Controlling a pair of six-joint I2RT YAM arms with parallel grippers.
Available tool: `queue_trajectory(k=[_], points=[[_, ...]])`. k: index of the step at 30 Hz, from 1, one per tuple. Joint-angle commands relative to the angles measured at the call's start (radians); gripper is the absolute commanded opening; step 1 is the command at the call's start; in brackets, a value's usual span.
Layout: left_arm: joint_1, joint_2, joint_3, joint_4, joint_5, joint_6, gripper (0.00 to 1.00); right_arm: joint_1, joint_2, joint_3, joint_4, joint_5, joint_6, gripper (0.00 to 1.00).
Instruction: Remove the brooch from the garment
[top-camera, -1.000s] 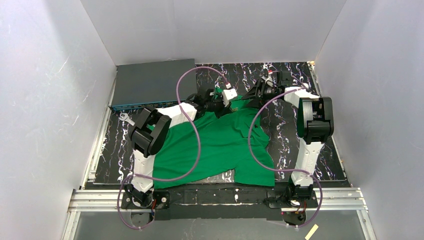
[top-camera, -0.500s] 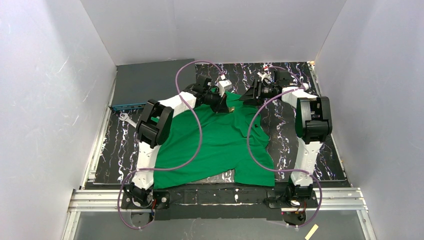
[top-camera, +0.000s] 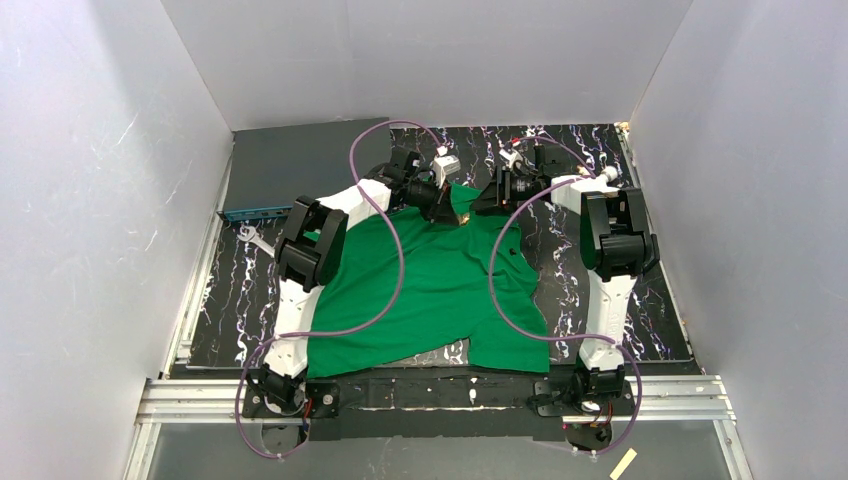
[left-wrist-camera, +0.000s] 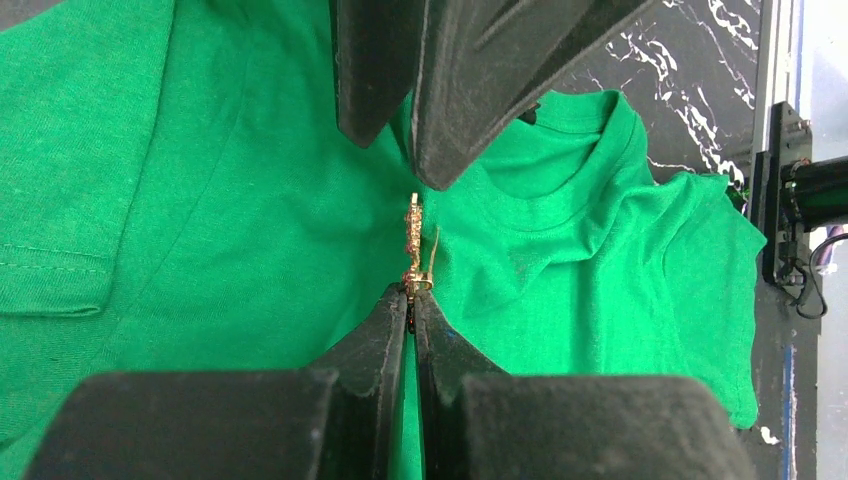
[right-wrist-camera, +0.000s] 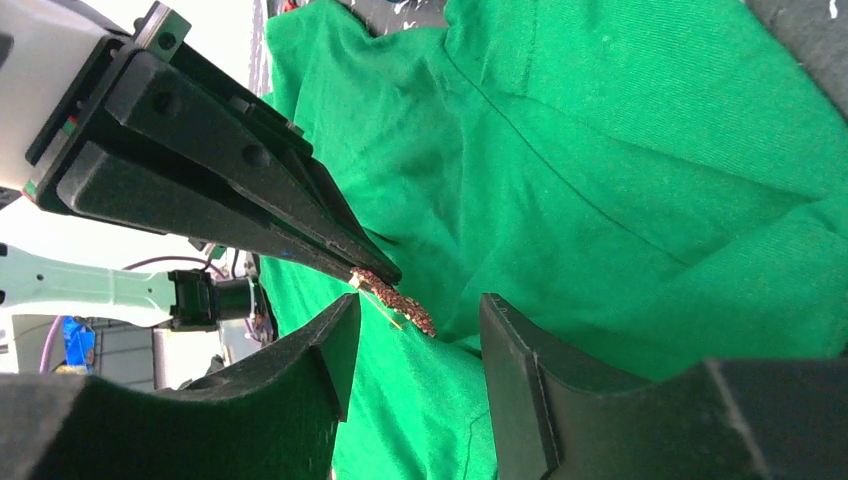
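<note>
Nearest the arm bases, we see the large bright green short-sleeved shirt (top-camera: 440, 300) spread flat on the black, white-veined surface (top-camera: 570, 270), hem toward the left, so its chest faces up within reach of both arms. Farther in, just below the collar, our left end effector (left-wrist-camera: 411, 297) is pressed together on the lower edge of the tiny red-orange, gold-rimmed leaf brooch (left-wrist-camera: 413, 232), standing it up off the cloth, which we judge exposes its fastening. Our right end effector (right-wrist-camera: 418, 308) is spread, one finger on either side of the brooch, not touching it. Beyond, a flat grey box (top-camera: 300, 170) sits far left.
</note>
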Motion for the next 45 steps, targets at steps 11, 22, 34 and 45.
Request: queue_trajectory(k=[11, 22, 34, 45], points=[[0.017, 0.015, 0.045, 0.017, 0.091, -0.094, 0.00, 0.032, 0.008, -0.003, 0.017, -0.090, -0.054, 0.54], [0.030, 0.033, 0.043, 0.038, 0.111, -0.146, 0.00, 0.034, -0.004, -0.032, 0.020, -0.146, -0.053, 0.51], [0.030, 0.030, 0.042, 0.044, 0.117, -0.145, 0.00, 0.037, 0.012, -0.040, 0.074, -0.131, 0.014, 0.39], [0.030, 0.026, 0.038, 0.048, 0.113, -0.147, 0.00, 0.049, 0.020, -0.023, 0.012, -0.079, -0.039, 0.35]])
